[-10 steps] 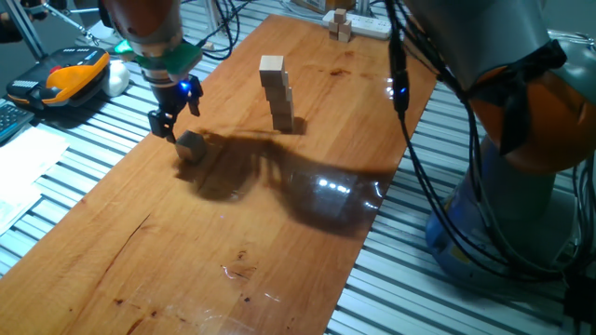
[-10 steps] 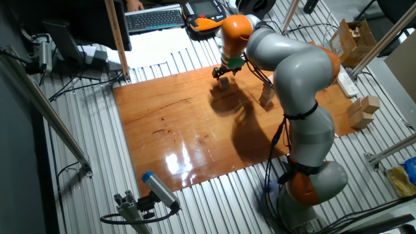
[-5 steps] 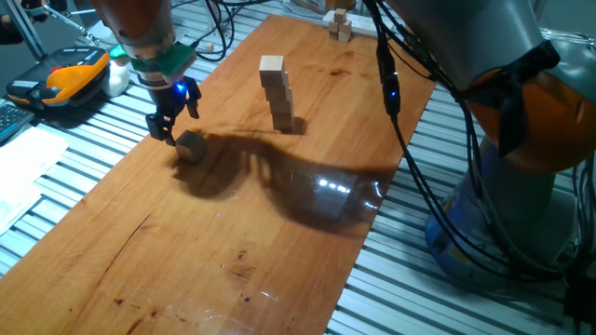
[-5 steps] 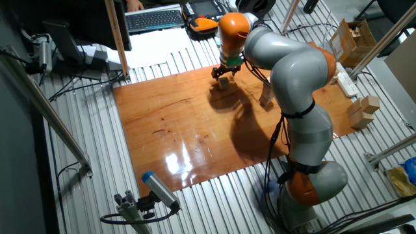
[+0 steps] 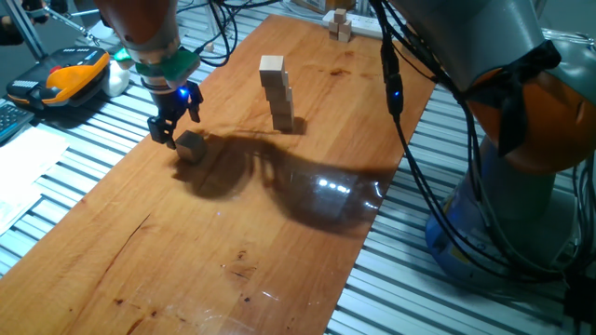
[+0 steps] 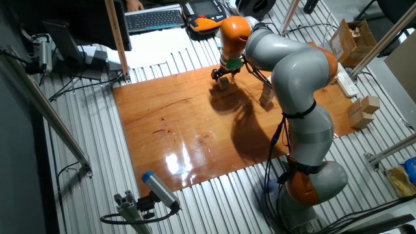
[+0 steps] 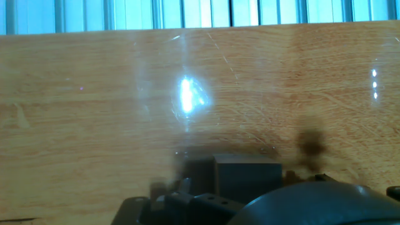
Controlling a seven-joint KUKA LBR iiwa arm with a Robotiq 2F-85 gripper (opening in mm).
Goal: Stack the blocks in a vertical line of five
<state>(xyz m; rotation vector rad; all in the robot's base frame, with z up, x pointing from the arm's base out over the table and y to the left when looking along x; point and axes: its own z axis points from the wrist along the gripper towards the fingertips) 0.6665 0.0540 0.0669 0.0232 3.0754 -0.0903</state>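
Observation:
A single light-tan block [image 5: 191, 144] lies on the wooden board [image 5: 279, 233], near its left edge. My gripper [image 5: 174, 124] hangs open just above and to the left of it, apart from it, with nothing between its fingers. To the right stands a slightly uneven stack of several blocks [image 5: 277, 93]. The other fixed view shows the gripper [image 6: 223, 73] over the loose block [image 6: 224, 82], with the stack [image 6: 266, 96] partly behind the arm. In the hand view the loose block [image 7: 247, 178] sits shadowed at the bottom middle.
A white power strip [image 5: 365, 25] with tiny wooden pieces [image 5: 341, 25] lies at the board's far end. An orange device [image 5: 73, 74] sits left of the board on the slatted table. Larger pale blocks [image 6: 363, 110] stand off the board's right side.
The gripper has only shifted a little around the same spot above the loose block. The loose block and the stack have not moved.

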